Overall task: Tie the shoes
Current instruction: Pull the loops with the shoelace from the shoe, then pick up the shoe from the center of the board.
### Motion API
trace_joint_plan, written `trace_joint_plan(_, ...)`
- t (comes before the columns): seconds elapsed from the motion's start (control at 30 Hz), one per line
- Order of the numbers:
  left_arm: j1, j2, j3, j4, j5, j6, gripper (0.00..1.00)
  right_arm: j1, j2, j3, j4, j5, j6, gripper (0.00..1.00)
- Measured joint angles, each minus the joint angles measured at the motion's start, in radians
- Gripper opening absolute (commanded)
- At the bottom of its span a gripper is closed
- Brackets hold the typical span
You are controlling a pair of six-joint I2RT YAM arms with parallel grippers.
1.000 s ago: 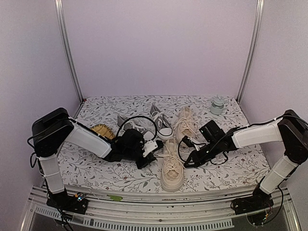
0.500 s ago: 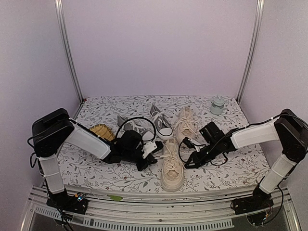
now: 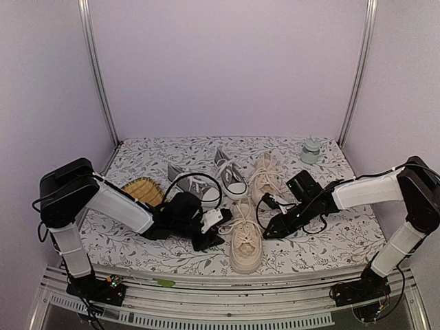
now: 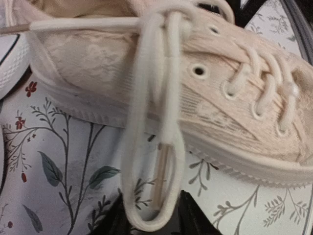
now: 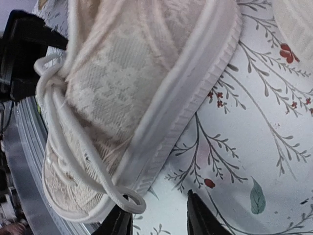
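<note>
Left gripper narrowly parted, left loop slack between its fingers; right gripper likewise, right loop by one tip. The cream shoe sits near-centre between them. Bow seems tightened; next, back out without snagging loops.

no legible text, no brand, label or number readable on the shoes
</note>
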Motion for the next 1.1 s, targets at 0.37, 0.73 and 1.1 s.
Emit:
trace_joint_plan(0.37, -0.035, -0.276, -0.117, -0.064, -0.076, 0.036, 0.96, -0.005, -0.132, 0.219, -0.087, 0.118, -0.023, 0.77)
trace_joint_plan(0.73, 0.064, -0.391, -0.05, -0.054, -0.141, 0.038, 0.96, -0.004, -0.029, 0.361, -0.136, 0.196, -0.017, 0.74)
trace_joint_plan(1.1, 0.113, -0.312, 0.014, -0.055, -0.047, 0.082, 0.89, -0.005, -0.301, 0.202, -0.384, 0.081, -0.04, 0.71)
